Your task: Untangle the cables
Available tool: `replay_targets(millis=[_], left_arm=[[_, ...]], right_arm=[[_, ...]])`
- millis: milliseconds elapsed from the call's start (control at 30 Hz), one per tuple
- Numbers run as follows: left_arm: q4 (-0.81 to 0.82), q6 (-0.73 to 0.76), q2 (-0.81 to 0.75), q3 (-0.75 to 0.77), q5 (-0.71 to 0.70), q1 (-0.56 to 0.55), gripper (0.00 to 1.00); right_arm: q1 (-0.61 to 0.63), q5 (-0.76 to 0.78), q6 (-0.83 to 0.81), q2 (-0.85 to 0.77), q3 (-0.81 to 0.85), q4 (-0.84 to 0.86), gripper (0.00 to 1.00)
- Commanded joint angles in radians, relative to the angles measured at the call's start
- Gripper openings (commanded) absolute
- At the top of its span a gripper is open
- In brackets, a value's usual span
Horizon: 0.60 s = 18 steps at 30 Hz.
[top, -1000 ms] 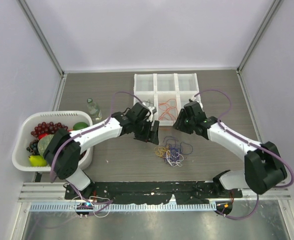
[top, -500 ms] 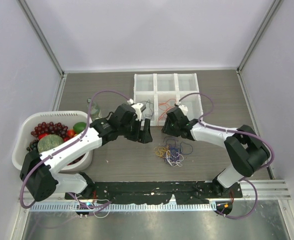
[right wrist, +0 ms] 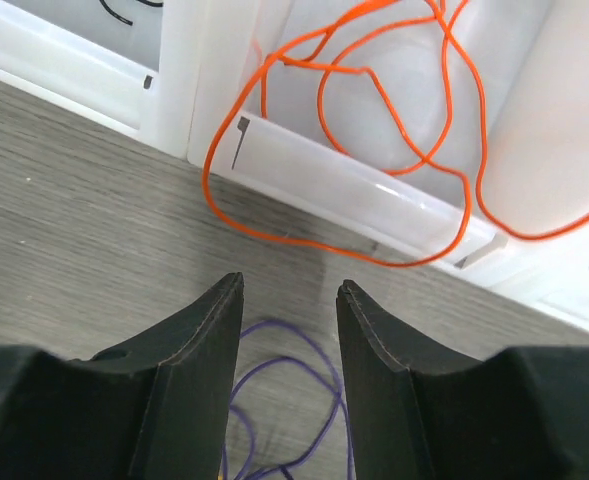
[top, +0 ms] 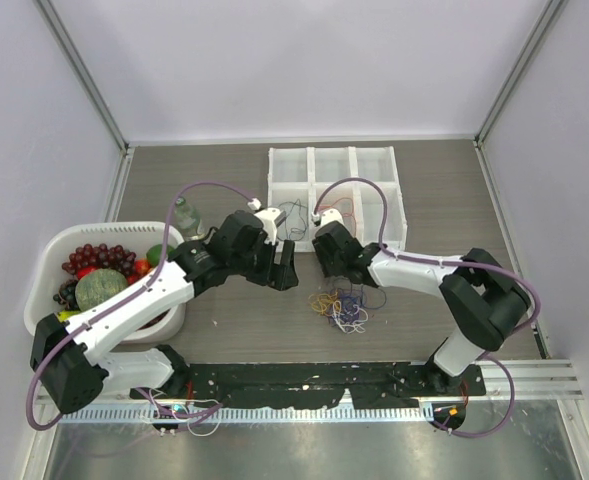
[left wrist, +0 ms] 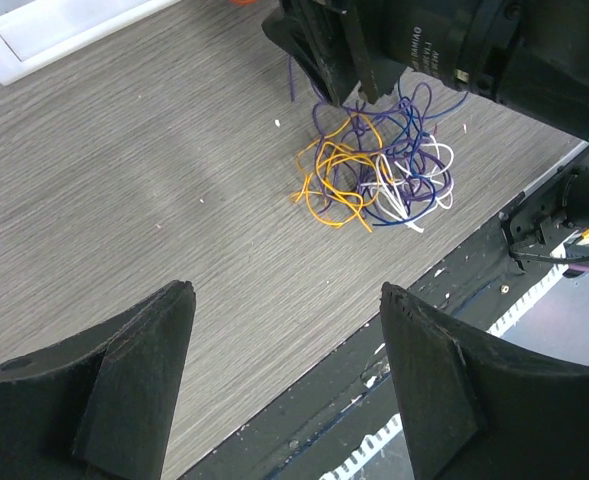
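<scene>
**Next strand being picked out of the tangle.** A knot point(left wrist: 374, 170) of yellow, purple and white cables lay on the table point(top: 224, 320), just in front of the tray point(top: 334, 150) and between the two arms. An orange cable point(top: 337, 211) lay in the tray's middle compartment, one loop spilling over the near wall onto the table. A black cable point(top: 294, 212) lay in the compartment to its left.

The right gripper point(right wrist: 290, 285) hovered at the far edge of the knot, jaws narrowly parted, with nothing seen between them. A purple loop point(right wrist: 309, 362) lay beneath the gap. The left gripper point(left wrist: 284, 290) hung beside the knot on the left-arm side, jaws spread wide and empty.

The step in hand was judged to be the reach for the next strand, probably purple. The next move called for lowering the right fingers round one strand only and clamping. That strand then had to be drawn out slowly while the left gripper pinned the rest, lest the whole knot lift.
</scene>
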Motion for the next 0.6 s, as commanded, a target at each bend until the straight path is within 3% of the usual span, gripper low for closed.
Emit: replay_targets(millis=[0, 433, 567], left_arm=[[-0.033, 0.018, -0.033, 0.027, -0.009, -0.001, 0.79], [-0.073, 0.003, -0.108, 0.012, -0.035, -0.001, 0.79], [-0.085, -0.002, -0.125, 0.009, -0.049, -0.001, 0.79]], right_arm=[[0.012, 0.039, -0.141, 0.036, 0.044, 0.073, 0.48], [0.066, 0.143, -0.33, 0.188, 0.125, 0.118, 0.49], [0.071, 0.165, -0.326, 0.214, 0.13, 0.117, 0.45]])
